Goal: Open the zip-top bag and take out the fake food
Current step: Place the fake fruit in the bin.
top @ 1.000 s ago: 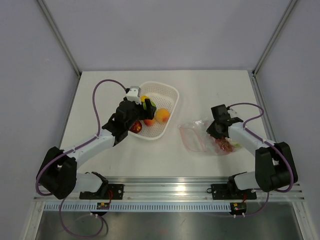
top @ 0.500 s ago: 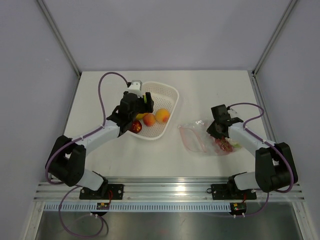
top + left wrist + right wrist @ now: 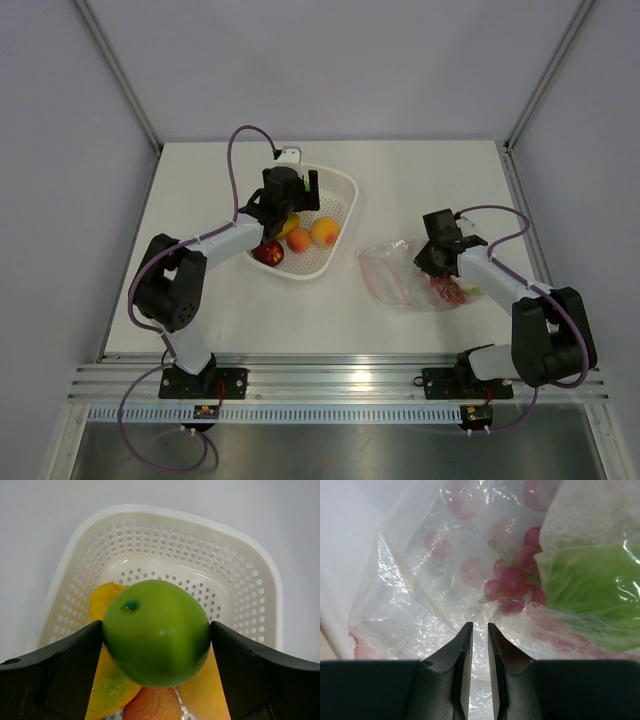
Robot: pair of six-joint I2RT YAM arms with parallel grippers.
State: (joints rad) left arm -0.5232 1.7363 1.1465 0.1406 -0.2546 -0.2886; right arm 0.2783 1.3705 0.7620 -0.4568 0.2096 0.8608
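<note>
White perforated basket on worktop: yellow piece, two orange fruits, red apple inside. Left tool above it, jaws wide, clamping glossy green apple. Zip-top bag right of basket, flat on worktop, clear, crinkly; dark red grapes, pale green leafy piece inside. Right tool nearly closed, just over bag film.

Top camera looks down from above the near edge over the whole table. Left wrist camera peers closely into the white perforated basket (green apple mid-frame), right wrist camera closely onto the zip-top bag; the overhead view shows both.
</note>
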